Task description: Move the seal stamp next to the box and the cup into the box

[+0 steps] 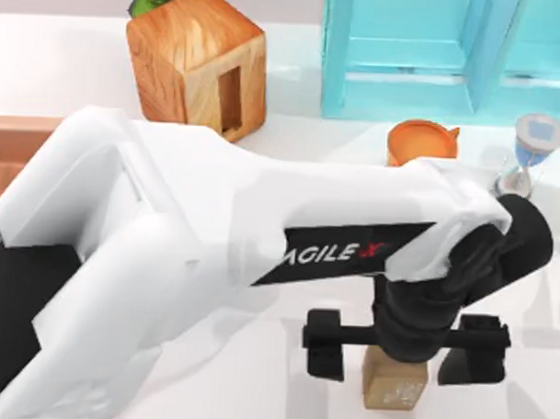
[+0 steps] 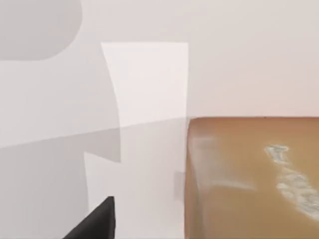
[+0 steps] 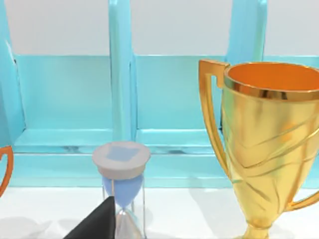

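My left gripper (image 1: 405, 359) hangs directly over the seal stamp (image 1: 395, 381), its two black fingers (image 1: 326, 344) spread wide to either side of the block and not touching it. The stamp sits on the white table (image 1: 255, 392), well in front of the orange cup (image 1: 420, 144) and the turquoise cabinet (image 1: 433, 54). In the left wrist view the stamp (image 2: 249, 179) lies close beneath, pale carved marks on its face. The right wrist view faces a gold trophy (image 3: 269, 149) and an hourglass (image 3: 122, 184) before the cabinet; I cannot tell that gripper's state.
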You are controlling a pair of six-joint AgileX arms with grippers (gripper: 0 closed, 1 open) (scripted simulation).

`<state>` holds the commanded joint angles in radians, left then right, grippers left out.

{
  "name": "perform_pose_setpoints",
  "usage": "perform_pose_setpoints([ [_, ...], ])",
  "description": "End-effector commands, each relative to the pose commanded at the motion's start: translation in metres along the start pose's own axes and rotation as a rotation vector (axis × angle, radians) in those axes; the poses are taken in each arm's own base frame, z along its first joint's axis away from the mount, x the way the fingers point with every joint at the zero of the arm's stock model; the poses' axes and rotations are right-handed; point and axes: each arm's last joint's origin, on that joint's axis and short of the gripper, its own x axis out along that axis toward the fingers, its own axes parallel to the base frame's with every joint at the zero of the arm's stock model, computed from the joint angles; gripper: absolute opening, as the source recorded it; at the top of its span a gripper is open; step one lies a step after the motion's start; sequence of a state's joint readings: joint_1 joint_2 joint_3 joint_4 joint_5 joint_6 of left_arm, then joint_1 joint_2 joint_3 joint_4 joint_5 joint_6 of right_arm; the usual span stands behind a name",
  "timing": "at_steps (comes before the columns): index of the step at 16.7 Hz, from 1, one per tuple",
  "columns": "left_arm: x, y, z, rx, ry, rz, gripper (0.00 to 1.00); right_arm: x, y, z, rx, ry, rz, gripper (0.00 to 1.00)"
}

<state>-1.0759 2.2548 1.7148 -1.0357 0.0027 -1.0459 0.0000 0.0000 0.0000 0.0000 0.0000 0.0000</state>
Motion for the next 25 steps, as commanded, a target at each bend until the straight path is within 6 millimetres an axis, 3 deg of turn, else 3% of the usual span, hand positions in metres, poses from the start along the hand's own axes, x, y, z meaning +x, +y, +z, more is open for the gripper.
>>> perform_pose_setpoints([
  [2, 0.0000, 0.0000, 0.0000, 0.000, 0.000, 0.000, 1.00, 0.0000, 0.0000, 0.0000, 0.000, 0.000, 0.000, 1.00],
  [15, 0.0000, 0.0000, 0.0000, 0.000, 0.000, 0.000, 0.02, 0.0000, 0.0000, 0.0000, 0.000, 0.000, 0.000, 1.00],
  [25, -0.0014, 0.0012, 0.0009, 0.000, 0.000, -0.001, 0.00, 0.0000, 0.0000, 0.0000, 0.000, 0.000, 0.000, 1.00],
])
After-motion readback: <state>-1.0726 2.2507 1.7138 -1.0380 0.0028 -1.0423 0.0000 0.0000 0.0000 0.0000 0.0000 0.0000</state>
